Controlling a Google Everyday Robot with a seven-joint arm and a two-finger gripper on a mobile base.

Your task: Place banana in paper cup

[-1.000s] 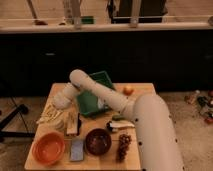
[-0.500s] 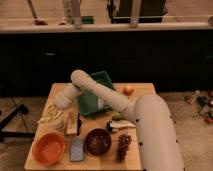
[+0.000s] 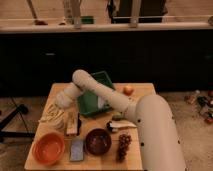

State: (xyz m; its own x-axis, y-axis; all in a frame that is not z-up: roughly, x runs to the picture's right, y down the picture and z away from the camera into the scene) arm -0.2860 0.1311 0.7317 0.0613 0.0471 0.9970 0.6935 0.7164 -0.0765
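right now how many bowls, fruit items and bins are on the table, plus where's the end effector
bowls: 2, orange bowl and dark brown bowl
fruit: 3, banana, grapes, orange fruit
bins: 1, green bin
total: 6
end effector: down over the banana

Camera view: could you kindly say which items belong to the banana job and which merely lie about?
Job: banana; tool, above the banana; paper cup not made out.
Lying about: orange bowl, brown bowl, grapes, green bin.
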